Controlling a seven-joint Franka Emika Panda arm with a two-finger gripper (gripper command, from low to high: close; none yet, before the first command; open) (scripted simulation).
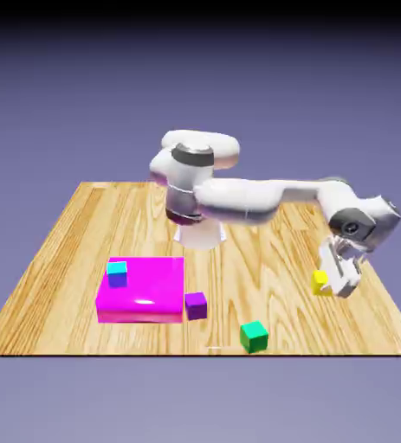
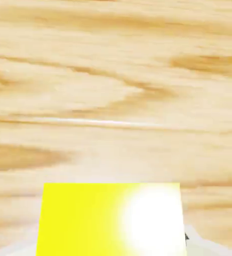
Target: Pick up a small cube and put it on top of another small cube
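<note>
The small bright yellow cube (image 1: 320, 280) is at the exterior view's right, low at the wooden table (image 1: 82, 251), with my gripper (image 1: 332, 282) shut on it. In the hand view the yellow cube (image 2: 107, 220) fills the bottom middle and covers most of both fingertips; blurred wood grain lies beyond it. I cannot tell whether the cube still touches the table. The small cube with a cyan top and blue sides (image 1: 117, 273) stands on the left side of the flat magenta block (image 1: 151, 290), far to the left of my gripper.
A purple cube (image 1: 196, 304) sits against the magenta block's right front corner. A green cube (image 1: 254, 335) lies near the table's front edge, between the block and my gripper. The table's right edge runs close beside the hand.
</note>
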